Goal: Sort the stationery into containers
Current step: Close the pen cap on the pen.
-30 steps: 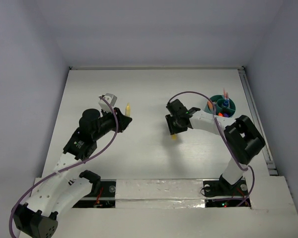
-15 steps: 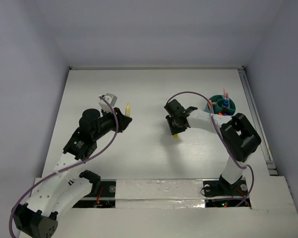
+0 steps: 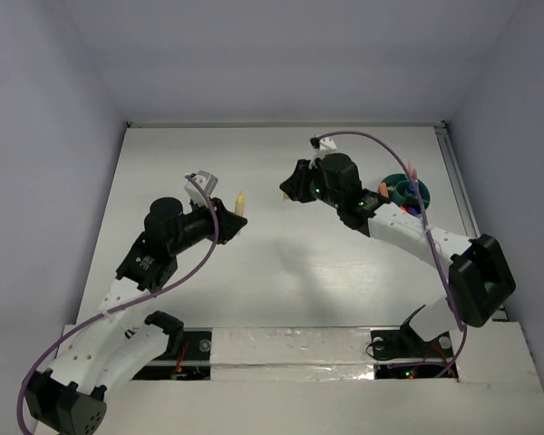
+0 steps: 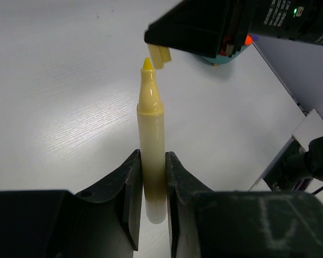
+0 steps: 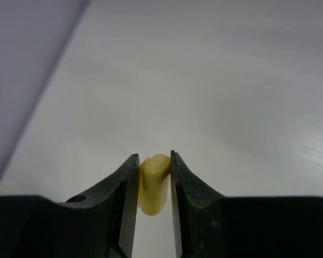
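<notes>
Plainly uncapped yellow marker (image 4: pixel 151 156), pale barrel; stubby yellow cap (image 5: pixel 153 185).

Visible ends, covered organiser, contents too small to name

In the right wrist view, the lower end of the yellow piece (image 5: pixel 154 185) shows between the right gripper (image 5: pixel 153 157) fingers. The base of the yellow marker (image 4: pixel 151 129) is visible between the left gripper (image 4: pixel 151 161) fingers. From above, at 2 o'clock, the right arm partly covers the teal organiser (image 3: pixel 401 191), and its contents are too small to identify.

Bright diffuse light casts faint shadows on the table (image 3: pixel 281 281); yellow marker (image 4: pixel 151 140) shows sheen.
</notes>
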Motion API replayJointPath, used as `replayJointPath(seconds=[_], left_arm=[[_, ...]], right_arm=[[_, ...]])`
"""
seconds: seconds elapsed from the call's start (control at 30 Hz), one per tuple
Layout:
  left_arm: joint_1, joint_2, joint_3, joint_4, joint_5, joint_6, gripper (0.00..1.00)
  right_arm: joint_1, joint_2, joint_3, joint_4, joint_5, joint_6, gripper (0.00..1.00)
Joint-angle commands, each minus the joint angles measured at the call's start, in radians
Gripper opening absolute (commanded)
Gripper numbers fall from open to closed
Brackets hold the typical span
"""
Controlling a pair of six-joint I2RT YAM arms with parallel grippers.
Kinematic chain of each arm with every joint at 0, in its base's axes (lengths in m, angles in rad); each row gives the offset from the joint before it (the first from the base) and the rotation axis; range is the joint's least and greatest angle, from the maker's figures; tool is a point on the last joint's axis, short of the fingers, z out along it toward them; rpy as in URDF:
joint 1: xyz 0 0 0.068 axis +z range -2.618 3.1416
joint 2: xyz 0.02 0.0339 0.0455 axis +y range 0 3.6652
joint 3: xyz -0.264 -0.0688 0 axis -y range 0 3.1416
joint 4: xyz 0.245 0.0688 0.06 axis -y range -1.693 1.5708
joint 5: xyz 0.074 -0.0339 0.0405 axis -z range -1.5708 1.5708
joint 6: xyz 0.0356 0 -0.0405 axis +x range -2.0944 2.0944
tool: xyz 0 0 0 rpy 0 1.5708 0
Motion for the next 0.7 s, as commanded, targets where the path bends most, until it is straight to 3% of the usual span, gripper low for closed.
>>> replayJointPath(seconds=[0.0, 0.3, 0.67], left_arm=[[0.009, -0.013, 0.006, 0.087, 0.09, -0.025, 0.0], [0.018, -0.003, -0.023, 0.272, 0.3, -0.151, 0.0], [0.045, -0.014, -0.067, 0.407, 0.393, -0.266, 0.0]], right_arm=[[0.009, 0.0, -0.021, 0.441, -0.139, 0.136, 0.0], [-0.009, 0.093, -0.074, 1.063, -0.317, 0.411, 0.0], [-0.009, 0.217, -0.061, 1.41, -0.444, 0.667, 0.0]])
